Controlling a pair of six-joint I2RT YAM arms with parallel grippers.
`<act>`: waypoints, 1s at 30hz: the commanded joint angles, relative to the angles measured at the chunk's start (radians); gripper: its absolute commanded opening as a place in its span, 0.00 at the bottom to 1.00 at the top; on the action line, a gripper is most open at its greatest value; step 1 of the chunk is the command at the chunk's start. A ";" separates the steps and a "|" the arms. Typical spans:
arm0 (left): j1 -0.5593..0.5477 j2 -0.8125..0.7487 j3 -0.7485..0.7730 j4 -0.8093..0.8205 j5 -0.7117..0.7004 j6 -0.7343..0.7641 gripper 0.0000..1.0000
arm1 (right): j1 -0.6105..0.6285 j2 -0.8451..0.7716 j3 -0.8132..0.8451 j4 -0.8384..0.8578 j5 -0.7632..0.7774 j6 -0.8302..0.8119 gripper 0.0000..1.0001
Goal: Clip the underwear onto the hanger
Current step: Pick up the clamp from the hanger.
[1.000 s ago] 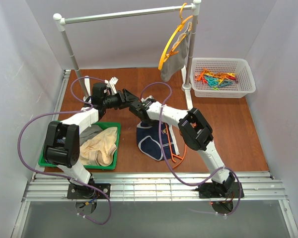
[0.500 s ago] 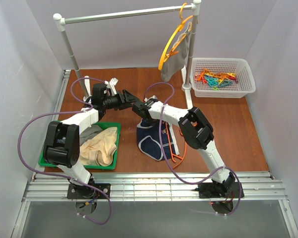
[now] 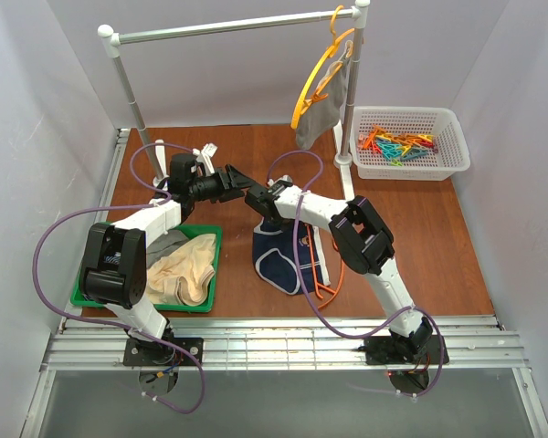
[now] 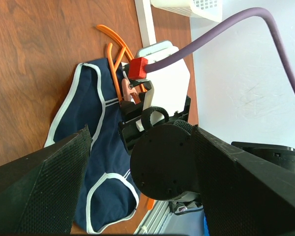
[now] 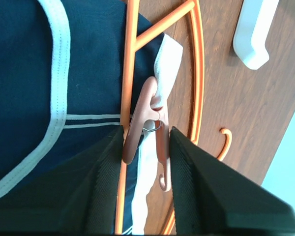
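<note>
The navy underwear (image 3: 283, 260) with white piping lies flat on the wooden table, and the red-orange hanger (image 3: 333, 274) lies across its right side. In the right wrist view a salmon clothes peg (image 5: 147, 123) sits where the hanger bar (image 5: 129, 59) crosses the underwear's (image 5: 19, 73) white-edged waistband. My right gripper (image 5: 146, 135) is closed on the peg's two handles, low over the cloth's far end (image 3: 256, 203). My left gripper (image 3: 236, 178) hovers open just left of the right wrist. Its view looks past that wrist at the underwear (image 4: 96, 162) and hanger (image 4: 115, 54).
A green tray (image 3: 210, 233) at the left holds beige underwear (image 3: 187, 269). At the back right a white basket (image 3: 406, 141) holds coloured pegs. A yellow-orange hanger with grey underwear (image 3: 320, 82) hangs from the white rail (image 3: 228, 27). The rail's white foot (image 5: 255, 34) is near the hanger.
My right gripper's jaws have narrowed onto the peg, and its wrist has shifted slightly to the right. The left arm has stayed still.
</note>
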 commanded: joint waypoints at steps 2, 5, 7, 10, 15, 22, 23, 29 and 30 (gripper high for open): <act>-0.047 -0.029 -0.024 -0.038 0.162 0.023 0.73 | -0.018 -0.054 -0.008 0.026 0.024 0.025 0.26; -0.047 -0.029 -0.024 -0.037 0.163 0.023 0.73 | -0.016 -0.061 -0.019 0.023 0.018 0.031 0.22; -0.047 -0.029 -0.023 -0.037 0.162 0.023 0.73 | -0.018 -0.068 -0.028 0.023 0.014 0.037 0.20; -0.047 -0.028 -0.023 -0.037 0.162 0.023 0.73 | -0.021 -0.082 -0.045 0.021 0.005 0.046 0.17; -0.045 -0.025 -0.020 -0.043 0.163 0.024 0.73 | -0.024 -0.125 -0.066 0.023 -0.018 0.053 0.15; -0.045 -0.017 -0.011 -0.063 0.160 0.030 0.73 | -0.032 -0.203 -0.123 0.047 -0.120 0.046 0.15; -0.045 -0.016 -0.009 -0.064 0.160 0.030 0.73 | -0.033 -0.209 -0.131 0.053 -0.143 0.045 0.15; -0.044 -0.013 0.012 -0.124 0.145 0.093 0.73 | -0.032 -0.323 -0.253 0.102 -0.301 -0.001 0.15; -0.044 -0.011 0.015 -0.124 0.140 0.102 0.73 | -0.035 -0.370 -0.269 0.118 -0.336 -0.028 0.15</act>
